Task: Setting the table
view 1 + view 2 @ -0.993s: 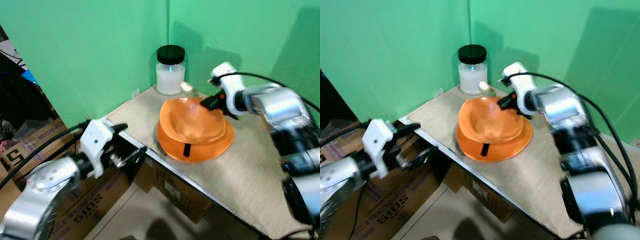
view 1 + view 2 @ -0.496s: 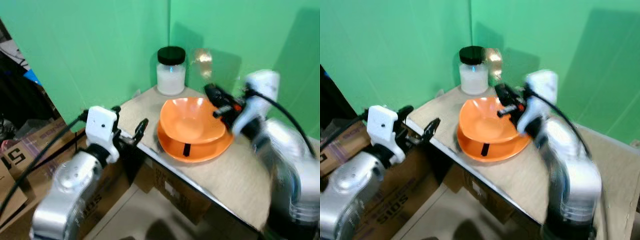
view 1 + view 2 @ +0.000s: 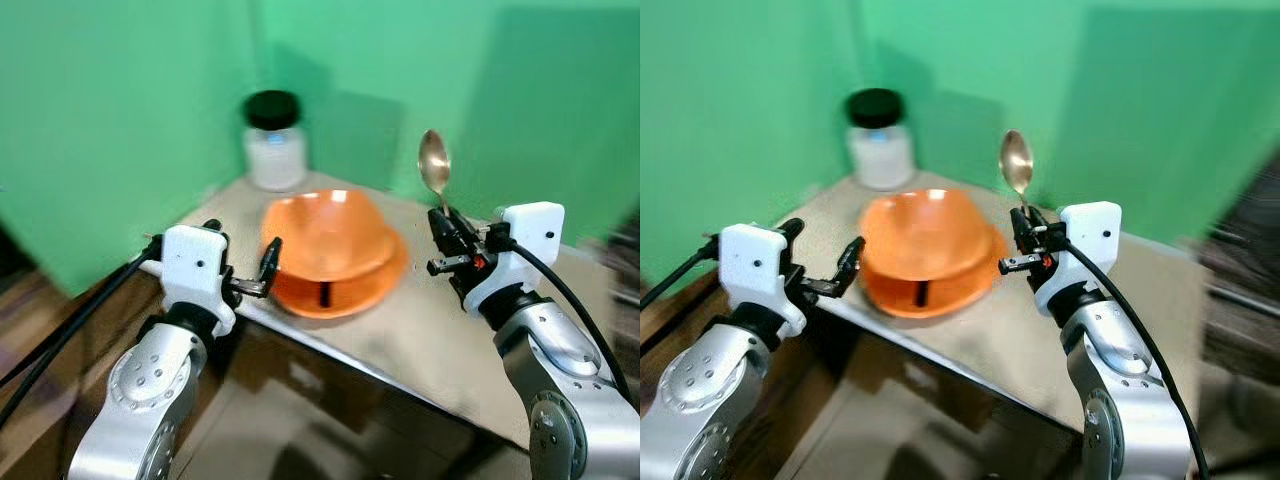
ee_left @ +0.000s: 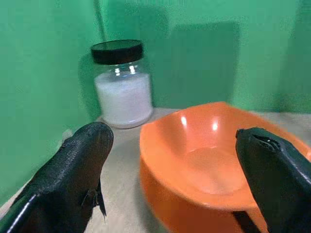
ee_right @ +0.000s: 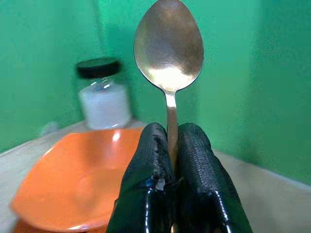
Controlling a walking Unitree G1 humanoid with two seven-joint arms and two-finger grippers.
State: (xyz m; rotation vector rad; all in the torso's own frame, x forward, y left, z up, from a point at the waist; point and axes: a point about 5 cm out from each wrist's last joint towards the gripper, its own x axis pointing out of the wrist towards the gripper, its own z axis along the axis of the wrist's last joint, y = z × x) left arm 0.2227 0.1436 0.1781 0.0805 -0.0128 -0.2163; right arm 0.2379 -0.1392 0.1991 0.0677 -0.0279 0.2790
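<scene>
Seeing, on our bench (image 3: 430, 320):
Bowl (image 3: 325, 235): orange, empty, on an orange plate (image 3: 385, 282).
Jar (image 3: 272, 140): white contents, black lid, behind.
Right gripper (image 3: 442, 222): clamped on upright spoon (image 3: 434, 166).
Left gripper (image 3: 258, 272): fingers apart, empty, beside bowl.

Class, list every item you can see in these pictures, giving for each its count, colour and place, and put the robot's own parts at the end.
Bowl: one, orange, sitting in the plate near the table's front edge.
Plate: one, orange, under the bowl.
Jar: one, clear with white contents and a black lid, at the table's back corner by the green wall.
Spoon: one, silvery, held upright with its bowl end up, to the right of the orange bowl.
Table: one, pale wood-look top.
Left claw: one, black fingers open, at the table's edge facing the bowl.
Right claw: one, black fingers shut on the spoon's handle.
</scene>
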